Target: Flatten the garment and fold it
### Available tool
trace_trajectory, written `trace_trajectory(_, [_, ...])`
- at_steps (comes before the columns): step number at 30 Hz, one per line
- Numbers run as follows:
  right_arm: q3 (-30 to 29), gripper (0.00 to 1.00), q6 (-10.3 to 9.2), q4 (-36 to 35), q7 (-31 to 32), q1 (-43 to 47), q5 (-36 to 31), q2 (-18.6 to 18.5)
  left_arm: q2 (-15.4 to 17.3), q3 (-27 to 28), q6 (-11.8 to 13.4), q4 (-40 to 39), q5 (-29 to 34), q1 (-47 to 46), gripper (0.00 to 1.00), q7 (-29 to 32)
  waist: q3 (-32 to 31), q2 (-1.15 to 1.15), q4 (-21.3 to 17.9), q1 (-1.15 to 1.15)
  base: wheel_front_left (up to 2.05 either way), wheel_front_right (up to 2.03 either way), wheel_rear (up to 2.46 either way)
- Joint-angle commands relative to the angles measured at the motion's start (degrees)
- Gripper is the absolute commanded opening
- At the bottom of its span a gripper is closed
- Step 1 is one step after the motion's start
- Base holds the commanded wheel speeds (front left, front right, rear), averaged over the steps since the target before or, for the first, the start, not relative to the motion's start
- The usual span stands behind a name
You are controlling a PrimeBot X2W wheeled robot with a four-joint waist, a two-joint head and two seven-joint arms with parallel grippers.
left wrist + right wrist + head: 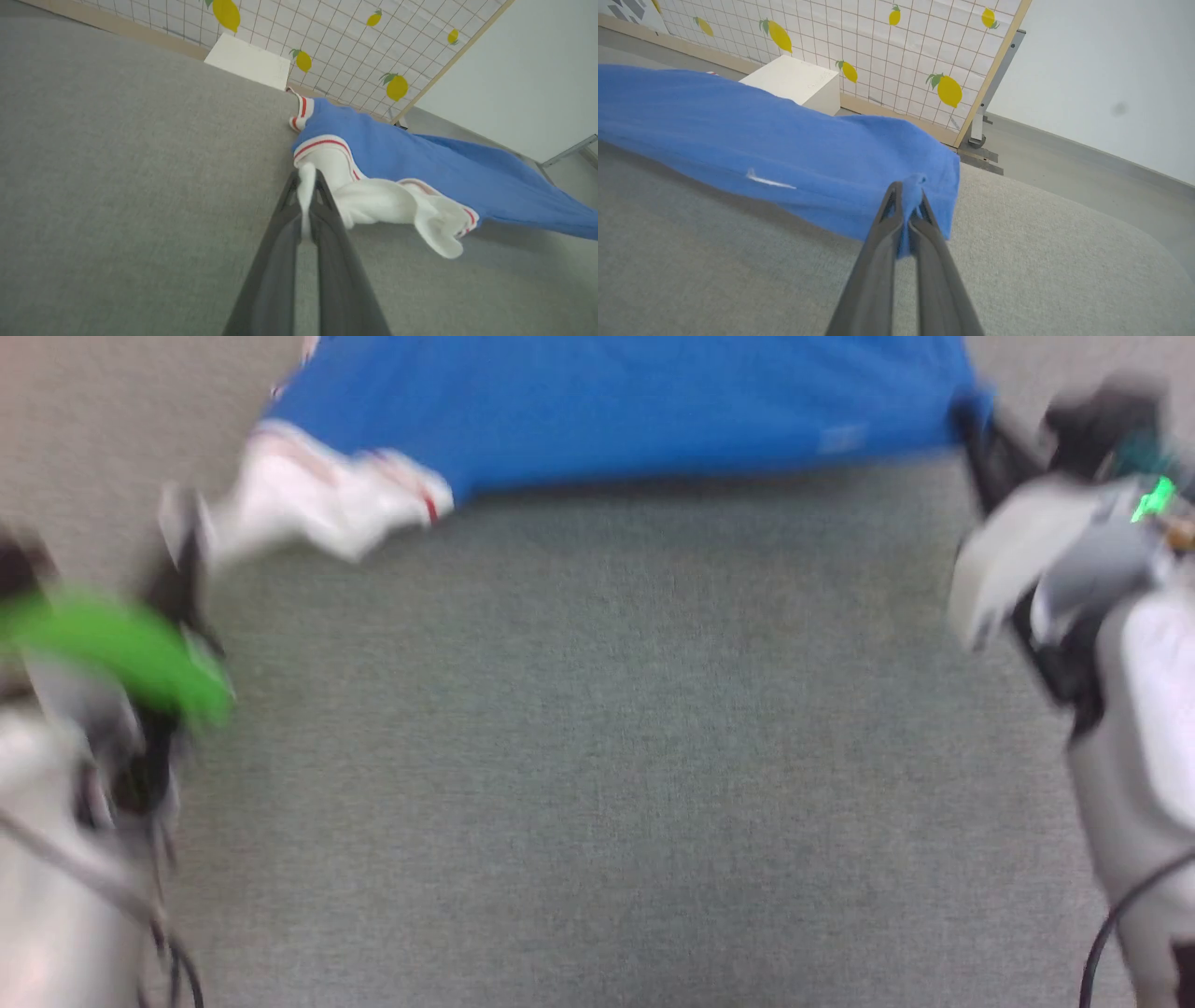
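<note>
The garment (635, 411) is a bright blue T-shirt with white, red-trimmed sleeves, stretched and lifted above the grey surface between both arms. In the blurred head view my left gripper (187, 537) is at the left, beside a white sleeve (317, 504). My right gripper (976, 439) is at the blue corner on the right. In the left wrist view my left gripper (307, 179) is shut on white sleeve cloth of the garment (420, 158). In the right wrist view my right gripper (908, 191) is shut on a blue corner of the garment (775, 149).
The grey padded surface (616, 756) spreads below the shirt. Behind it a white box (794, 81) stands against a lemon-print grid screen (878, 42). A metal stand foot (978, 135) holds the screen's edge, with grey floor (1064, 158) beyond the surface's rounded corner.
</note>
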Motion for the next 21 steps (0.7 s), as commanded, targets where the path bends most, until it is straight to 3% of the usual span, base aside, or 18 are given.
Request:
trace_trajectory(1, [0.1, 0.00, -0.10, -0.5, 0.3, 2.9, 1.2, -0.2, 0.4, 0.0, 0.9, -2.5, -1.0, 5.4, 0.00, 1.1, -6.1, 0.00, 1.5, 0.00, 0.00, 0.00, 0.00])
trace_trajectory(8, [-0.8, 0.00, -0.10, -1.1, 1.4, 16.1, 1.7, -0.9, -2.1, -1.1, 6.4, -14.9, -5.4, 28.5, 0.00, 5.1, -11.2, 0.00, 2.8, 0.00, 0.00, 0.00, 0.00])
trace_trajectory(13, [-1.6, 0.00, -0.10, -3.8, 4.2, 24.2, 1.7, -1.6, -2.7, -1.6, 8.7, -17.9, -6.5, 36.6, 0.00, 6.2, -13.8, 0.00, 3.2, 0.00, 0.00, 0.00, 0.00])
trace_trajectory(21, [-5.7, 0.00, -0.10, -10.4, 14.3, 38.3, 3.5, -0.6, -1.0, -2.8, 12.7, -19.8, -4.7, 44.9, 0.00, 8.0, -16.5, 0.00, 3.3, 0.00, 0.00, 0.00, 0.00])
